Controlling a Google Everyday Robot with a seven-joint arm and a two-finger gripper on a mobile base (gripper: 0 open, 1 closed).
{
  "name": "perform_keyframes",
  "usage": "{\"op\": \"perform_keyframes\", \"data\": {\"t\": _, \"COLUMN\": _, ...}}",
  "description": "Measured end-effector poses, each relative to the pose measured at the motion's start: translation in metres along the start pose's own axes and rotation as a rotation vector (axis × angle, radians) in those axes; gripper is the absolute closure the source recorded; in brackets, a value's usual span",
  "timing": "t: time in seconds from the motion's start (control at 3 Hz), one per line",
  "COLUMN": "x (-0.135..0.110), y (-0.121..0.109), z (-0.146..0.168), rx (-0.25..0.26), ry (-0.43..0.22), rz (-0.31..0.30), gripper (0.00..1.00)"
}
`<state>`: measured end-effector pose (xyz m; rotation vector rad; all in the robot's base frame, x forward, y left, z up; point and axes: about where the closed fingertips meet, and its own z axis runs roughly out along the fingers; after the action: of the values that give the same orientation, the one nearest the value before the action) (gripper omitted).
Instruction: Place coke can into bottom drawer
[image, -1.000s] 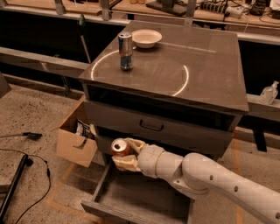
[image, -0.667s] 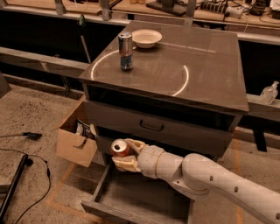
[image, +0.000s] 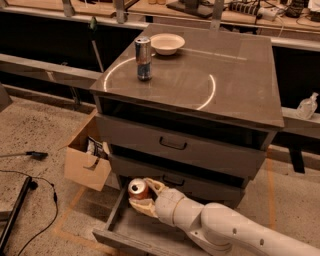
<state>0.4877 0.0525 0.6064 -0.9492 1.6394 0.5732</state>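
The coke can, red-orange with a silver top, stands upright between the fingers of my gripper. The gripper is shut on the can and holds it over the left rear part of the open bottom drawer. I cannot tell whether the can touches the drawer floor. My pale arm reaches in from the lower right and hides much of the drawer's interior.
A tall silver-and-blue can and a white bowl stand on the cabinet top. The two upper drawers with dark handles are closed. An open cardboard box sits left of the cabinet. Cables lie on the floor.
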Motion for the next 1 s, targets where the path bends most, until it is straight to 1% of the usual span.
{"op": "perform_keyframes", "data": {"t": 0.33, "x": 0.035, "y": 0.009, "z": 0.000, "rx": 0.040, "ry": -0.016, "rz": -0.009, "gripper": 1.00}}
{"op": "perform_keyframes", "data": {"t": 0.67, "x": 0.082, "y": 0.012, "z": 0.002, "rx": 0.076, "ry": -0.067, "rz": -0.022, "gripper": 1.00}}
{"op": "perform_keyframes", "data": {"t": 1.0, "x": 0.118, "y": 0.012, "z": 0.005, "rx": 0.072, "ry": -0.053, "rz": -0.054, "gripper": 1.00}}
